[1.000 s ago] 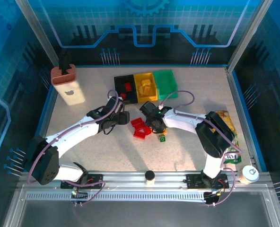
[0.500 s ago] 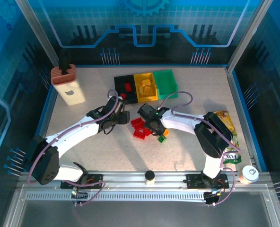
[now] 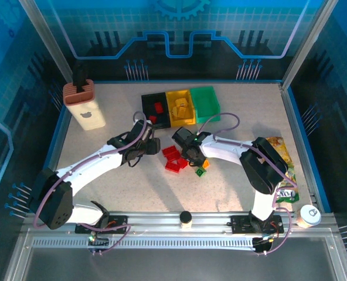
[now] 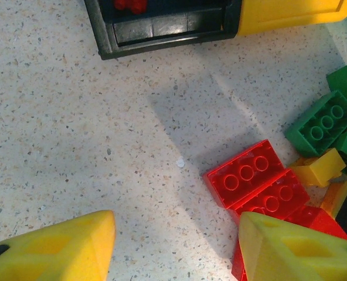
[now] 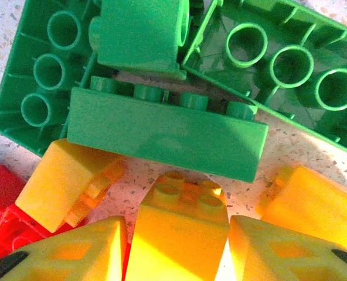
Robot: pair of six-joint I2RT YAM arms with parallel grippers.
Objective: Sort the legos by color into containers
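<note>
A beige holder [image 3: 84, 105] stands at ten o'clock on the table [image 3: 103, 193]. The left gripper [image 3: 152, 145] hangs just left of centre. From its wrist camera, the left gripper [image 4: 176, 234] has its jaws spread over bare table with nothing between them, and two red bricks [image 4: 255, 181] lie at its two o'clock.

At twelve o'clock three bins stand side by side: black bin [image 3: 149, 100], yellow bin [image 3: 174, 95], green bin [image 3: 205, 103]. The black one holds red pieces and the yellow one holds yellow pieces.

The loose bricks [image 3: 174, 159] lie piled at the table's centre. The right gripper [image 3: 191, 157] sits at the pile's three o'clock. In its wrist view, the right gripper [image 5: 174, 225] has its jaws open around a yellow brick [image 5: 179, 202], with green bricks [image 5: 162, 132] at twelve o'clock.

A snack bag [image 3: 282, 170] lies at four o'clock.
</note>
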